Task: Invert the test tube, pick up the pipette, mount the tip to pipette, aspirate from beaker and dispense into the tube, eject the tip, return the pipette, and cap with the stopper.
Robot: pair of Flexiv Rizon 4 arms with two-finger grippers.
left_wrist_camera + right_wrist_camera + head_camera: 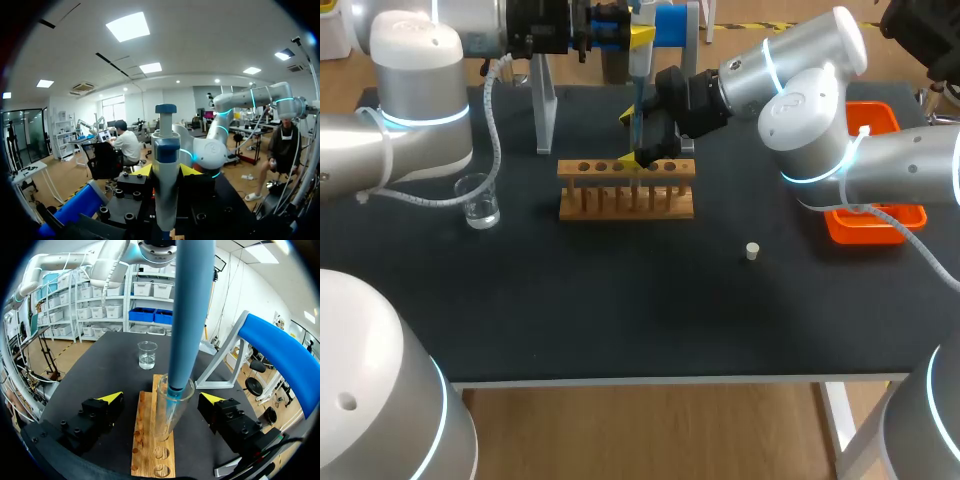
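Our left gripper (166,171), clamped on the pipette (165,145), seems mid-dispense into the test tube (167,412); next we lift straight out.

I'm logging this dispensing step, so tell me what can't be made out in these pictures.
1. Liquid level in the test tube: in the head view, the jaws of the right arm mostly hide it; in the right wrist view, the clear glass gives nothing away.
2. Lower end of the pipette: left wrist view, cut off by the edge beyond the jaws.
3. Contents of the orange tray: head view, the right arm covers most of it.
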